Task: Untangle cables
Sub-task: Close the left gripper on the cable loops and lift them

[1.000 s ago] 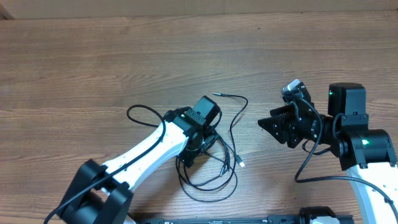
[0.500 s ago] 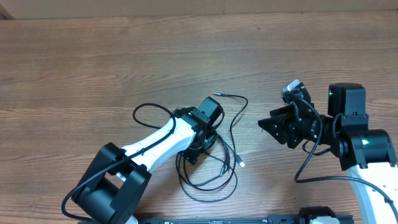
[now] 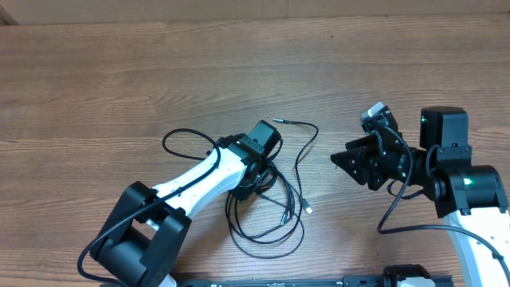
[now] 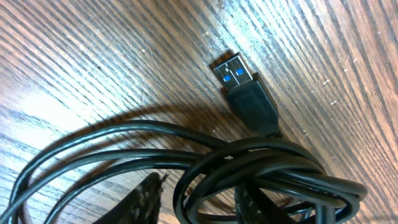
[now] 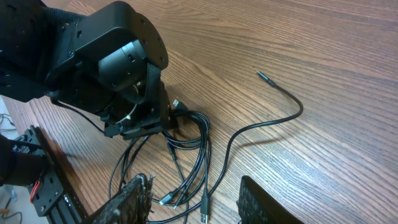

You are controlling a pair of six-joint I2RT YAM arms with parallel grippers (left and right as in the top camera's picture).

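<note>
- My left gripper (image 4: 196, 200) straddles the cables (image 4: 280, 158) — clamped or not, I cannot tell.
- My right gripper (image 5: 196, 190) hangs open — holding nothing.

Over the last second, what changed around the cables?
The left arm swung its elbow rightward, and the cable loop beside it reshaped slightly. The left gripper stayed over the cables; grip unconfirmed. The right gripper, open, didn't move.

Left claw (image 4: 196, 199) closing around cables (image 4: 261, 165); left arm (image 3: 199, 179) elbow shifted inward.
</note>
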